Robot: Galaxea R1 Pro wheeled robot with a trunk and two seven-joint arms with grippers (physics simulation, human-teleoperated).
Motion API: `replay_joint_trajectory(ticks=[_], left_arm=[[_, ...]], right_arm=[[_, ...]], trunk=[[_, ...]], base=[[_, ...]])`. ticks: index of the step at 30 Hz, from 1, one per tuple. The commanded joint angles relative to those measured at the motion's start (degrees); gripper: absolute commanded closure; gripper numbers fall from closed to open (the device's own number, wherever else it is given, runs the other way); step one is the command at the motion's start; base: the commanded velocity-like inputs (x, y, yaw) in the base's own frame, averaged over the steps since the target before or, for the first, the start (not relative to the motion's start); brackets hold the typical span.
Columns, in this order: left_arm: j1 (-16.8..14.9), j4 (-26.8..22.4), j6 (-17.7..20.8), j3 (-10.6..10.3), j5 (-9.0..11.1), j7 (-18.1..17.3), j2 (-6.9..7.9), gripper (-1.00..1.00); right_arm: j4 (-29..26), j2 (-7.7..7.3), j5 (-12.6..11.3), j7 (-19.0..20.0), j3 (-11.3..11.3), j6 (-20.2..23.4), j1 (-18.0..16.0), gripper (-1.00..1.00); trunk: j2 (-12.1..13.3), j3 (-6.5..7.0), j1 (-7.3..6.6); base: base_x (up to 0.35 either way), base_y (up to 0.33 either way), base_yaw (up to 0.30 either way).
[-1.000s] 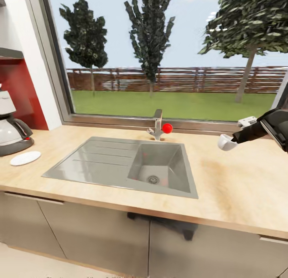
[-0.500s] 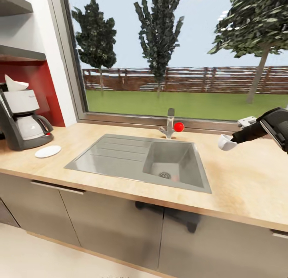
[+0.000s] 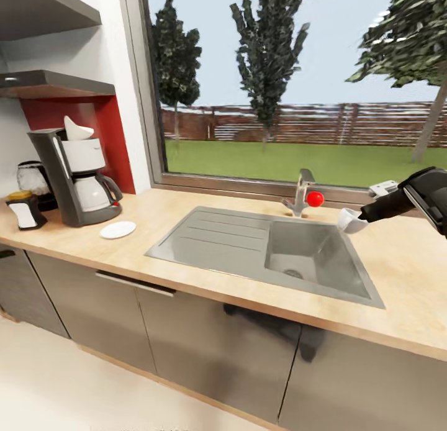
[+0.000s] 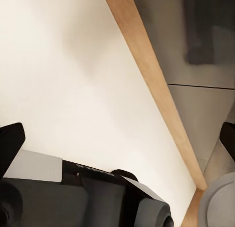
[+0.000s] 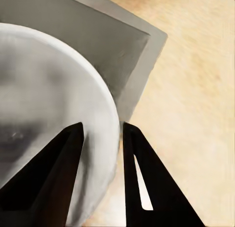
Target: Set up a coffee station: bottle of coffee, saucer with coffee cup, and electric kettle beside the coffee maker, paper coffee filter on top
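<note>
Cup [image 3: 349, 220]: right end effector [image 5: 103, 134] pinches its rim, carrying it above the sink [image 3: 205, 241].
Saucer [image 3: 118, 230]: beside the coffee maker [image 3: 77, 170], waiting for the cup.
Left end effector: empty.

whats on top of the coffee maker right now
A white paper coffee filter sits on top of the coffee maker, its pointed edge sticking up. It lies on the white housing, not down inside it.
</note>
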Motion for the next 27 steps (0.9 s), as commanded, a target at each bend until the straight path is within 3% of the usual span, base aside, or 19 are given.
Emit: replay_joint_trajectory(ticks=[1, 18, 27], left_arm=[[-0.04, 0.03, 0.52, 0.45, -0.21, -0.2, 0.02, -1.0], [-0.04, 0.02, 0.52, 0.45, -0.21, -0.2, 0.09, -1.0], [-0.04, 0.0, 0.52, 0.45, -0.21, -0.2, 0.09, -1.0]], right_arm=[[-0.06, -0.08, -0.09, 0.18, 0.29, 0.25, -0.11, 1.0], [-0.06, -0.08, -0.17, 0.19, 0.2, 0.24, -0.11, 1.0], [-0.06, 0.03, -0.21, 0.19, 0.3, 0.21, -0.11, 1.0]], trunk=[[-0.04, -0.06, 0.0], [-0.04, -0.06, 0.0], [-0.04, -0.06, 0.0]], base=[[0.0, 0.305, 0.224], [0.021, 0.29, 0.262], [0.058, 0.31, 0.066]])
